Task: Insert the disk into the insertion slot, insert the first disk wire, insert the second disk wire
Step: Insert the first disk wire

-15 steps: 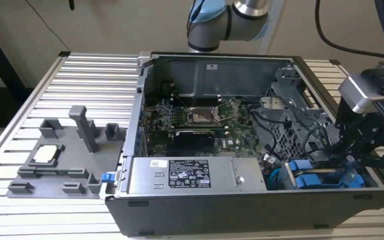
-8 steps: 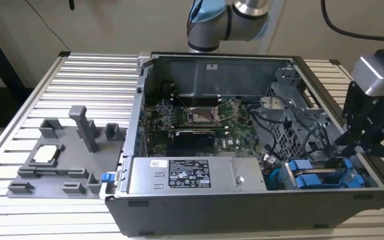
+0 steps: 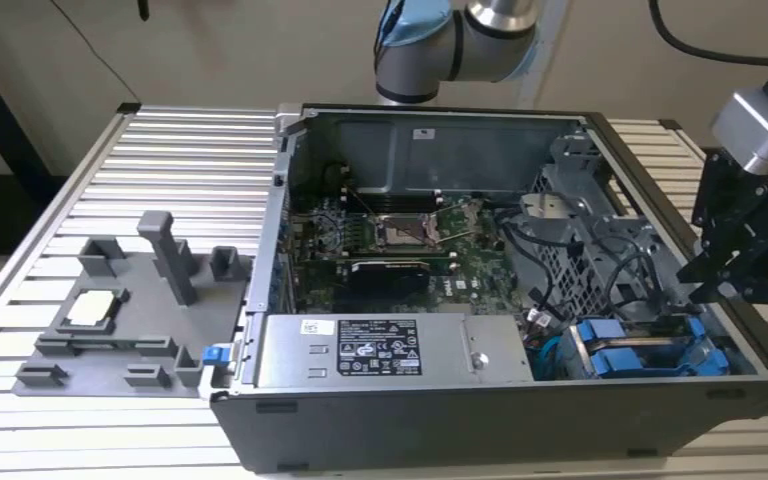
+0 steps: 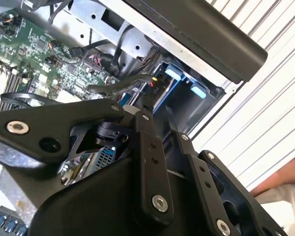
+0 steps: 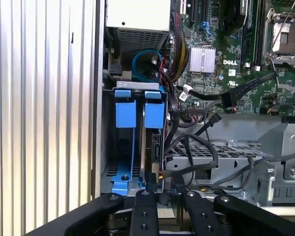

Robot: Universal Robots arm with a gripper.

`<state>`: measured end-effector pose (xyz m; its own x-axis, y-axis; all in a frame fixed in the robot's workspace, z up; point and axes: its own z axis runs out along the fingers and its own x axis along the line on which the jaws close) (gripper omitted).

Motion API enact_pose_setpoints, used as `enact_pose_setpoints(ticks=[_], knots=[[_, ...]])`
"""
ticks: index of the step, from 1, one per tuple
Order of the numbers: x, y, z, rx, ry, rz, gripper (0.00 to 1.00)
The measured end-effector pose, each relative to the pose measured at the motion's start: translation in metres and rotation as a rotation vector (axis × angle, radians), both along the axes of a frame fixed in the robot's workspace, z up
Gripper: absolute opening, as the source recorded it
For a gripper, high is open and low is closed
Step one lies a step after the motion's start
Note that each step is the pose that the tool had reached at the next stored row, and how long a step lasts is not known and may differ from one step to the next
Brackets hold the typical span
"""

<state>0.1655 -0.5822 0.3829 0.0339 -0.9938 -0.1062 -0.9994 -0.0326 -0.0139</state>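
Note:
One drive stands beside an empty blue-framed bay in the grey drive cage (image 5: 137, 84) at the case's front corner, on the exterior view's right (image 3: 638, 352). The disk (image 5: 154, 115) is in line with my gripper; it sits down in the insertion slot (image 5: 150, 147) next to the empty bay (image 5: 125, 115). My gripper (image 5: 162, 191) hovers just above the cage's end, at the case's edge in the exterior view (image 3: 724, 280). Its black fingers (image 4: 146, 147) stand a little apart with nothing between them. Loose black wires (image 5: 214, 118) with connectors lie beside the cage.
A large grey power-supply box (image 3: 391, 350) lies along the case's front, with the green motherboard (image 3: 398, 235) behind it. A grey fixture (image 3: 131, 320) stands on the slatted table (image 3: 184, 150) at the exterior view's left. A person's arm (image 4: 280, 181) shows beyond the case.

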Motion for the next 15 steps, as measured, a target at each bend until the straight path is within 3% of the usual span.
enact_pose_setpoints(ticks=[4,7,12,15], knots=[[0.0,0.0002,0.0002,-0.0005,0.0,0.0,0.27],[-0.0001,0.0034,0.0002,-0.0005,0.0,0.0,0.27],[-0.0002,0.0165,0.0001,-0.0004,0.0,0.0,0.27],[-0.0004,0.0267,0.0001,-0.0003,0.0,0.0,0.27]])
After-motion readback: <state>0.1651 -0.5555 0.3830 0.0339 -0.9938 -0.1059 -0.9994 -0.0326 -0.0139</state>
